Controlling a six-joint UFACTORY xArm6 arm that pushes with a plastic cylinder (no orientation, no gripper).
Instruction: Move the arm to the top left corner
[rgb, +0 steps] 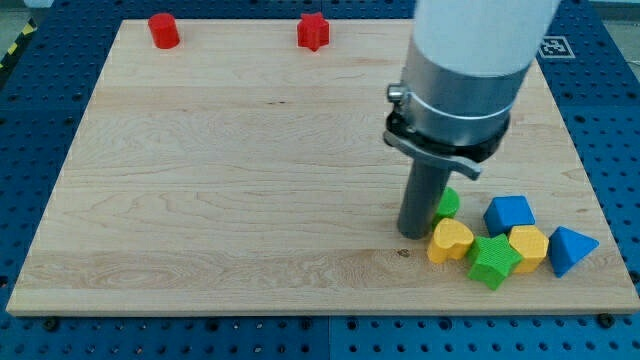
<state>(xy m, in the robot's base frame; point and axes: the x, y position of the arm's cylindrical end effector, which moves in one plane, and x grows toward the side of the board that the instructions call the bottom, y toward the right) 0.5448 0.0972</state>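
My tip (414, 234) rested near the worktop's (230, 200) bottom right corner, just beside the yellow heart block (450, 241); no pincer existed. The top left corner remained unreached, nearly everything left.

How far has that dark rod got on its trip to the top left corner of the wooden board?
Nothing looks done yet. My tip rests in the lower right part of the wooden board, just left of the yellow heart-shaped block and small green block. Nearly the whole trip is left: up and across to the top left corner, near the red cylinder block.
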